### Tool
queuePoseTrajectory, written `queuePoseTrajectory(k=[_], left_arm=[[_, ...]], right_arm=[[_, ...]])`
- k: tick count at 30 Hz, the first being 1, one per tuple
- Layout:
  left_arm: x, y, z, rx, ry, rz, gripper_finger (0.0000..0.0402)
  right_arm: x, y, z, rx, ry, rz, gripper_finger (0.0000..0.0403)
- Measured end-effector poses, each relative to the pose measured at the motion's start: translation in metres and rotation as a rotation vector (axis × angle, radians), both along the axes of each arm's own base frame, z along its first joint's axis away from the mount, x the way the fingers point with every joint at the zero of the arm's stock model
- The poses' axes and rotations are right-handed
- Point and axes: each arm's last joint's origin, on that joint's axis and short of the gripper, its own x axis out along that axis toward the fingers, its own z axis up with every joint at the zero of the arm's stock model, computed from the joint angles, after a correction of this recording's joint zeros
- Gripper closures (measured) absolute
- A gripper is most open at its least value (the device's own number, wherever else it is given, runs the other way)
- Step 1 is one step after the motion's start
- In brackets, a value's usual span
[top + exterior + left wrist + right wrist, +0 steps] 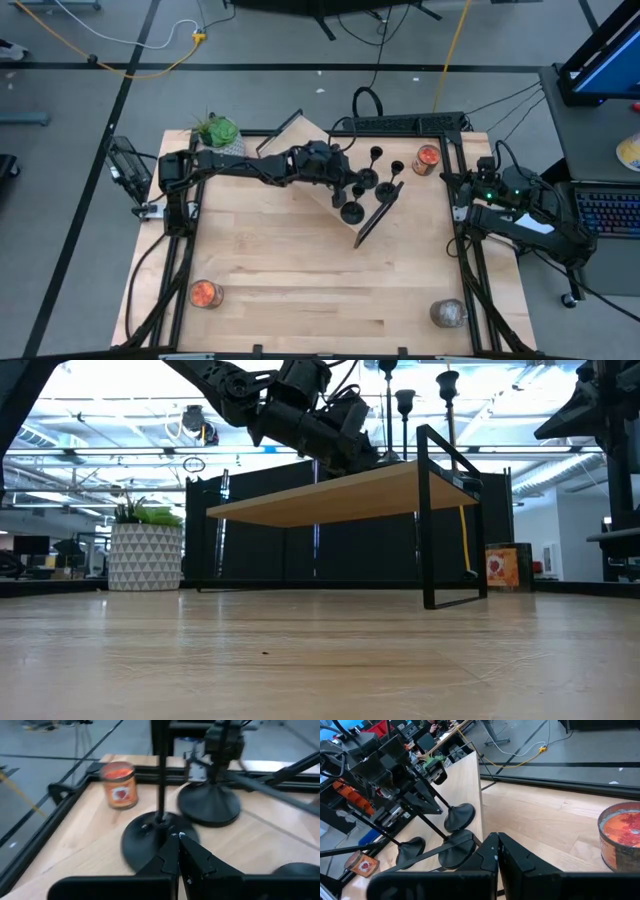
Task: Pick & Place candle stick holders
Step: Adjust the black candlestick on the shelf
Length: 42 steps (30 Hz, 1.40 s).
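The left gripper [178, 851], fingers pressed together and holding nothing, hovers over the raised wooden shelf [330, 190], just short of the nearest candle stick holder [159, 827]. Its stem stands upright directly ahead; one more holder stands beyond, another off to the right. The right gripper [497, 852], also closed and empty, waits at the table's right edge, farther away.

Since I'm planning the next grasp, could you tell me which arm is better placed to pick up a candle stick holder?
Left: the left gripper is beside the candle stick holders; the right gripper waits at the table's right edge.
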Motion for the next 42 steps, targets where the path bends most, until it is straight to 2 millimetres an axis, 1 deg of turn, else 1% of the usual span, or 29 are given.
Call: queuePoseTrajectory(k=[4,9,12,17,21,25,29,33,36,38,42], left_arm=[[-0.001,0.004,-0.001,0.028,0.021,0.085,0.0385],[-0.005,0.015,0.008,0.028,-0.024,0.087,0.0373],[-0.007,0.021,0.011,0.029,-0.045,0.082,0.0348],[-0.007,0.026,0.019,0.028,-0.124,0.026,0.0292],[-0.008,0.027,0.019,0.029,-0.126,0.019,0.0252],[-0.006,0.028,0.015,0.027,-0.131,-0.011,0.0228],[-0.004,0.029,0.013,0.025,-0.143,-0.029,0.0223],[-0.002,0.031,0.005,0.008,-0.130,-0.038,0.0222],[0.000,0.031,0.010,0.024,-0.156,-0.044,0.0222],[0.004,0.032,0.012,0.025,-0.160,-0.059,0.0222],[0.019,0.039,0.005,-0.002,-0.099,-0.078,0.0222]], right_arm=[[0.000,0.000,0.000,0.009,-0.006,-0.004,0.0403],[0.000,0.000,0.000,0.012,-0.007,-0.003,0.0403],[0.000,0.000,0.000,0.012,-0.007,-0.003,0.0403],[0.000,0.000,0.000,0.011,-0.006,-0.004,0.0403],[0.000,0.000,0.000,0.011,-0.007,-0.005,0.0403],[0.000,0.000,0.000,0.012,-0.007,-0.005,0.0403],[0.000,0.000,0.000,0.017,-0.011,-0.008,0.0403],[0.000,0.000,0.000,0.017,-0.011,-0.008,0.0403],[0.000,0.000,0.000,0.016,-0.011,-0.011,0.0403],[0.000,0.000,0.000,0.012,-0.009,-0.026,0.0403],[0.000,-0.001,0.000,0.014,-0.010,-0.030,0.0403]])
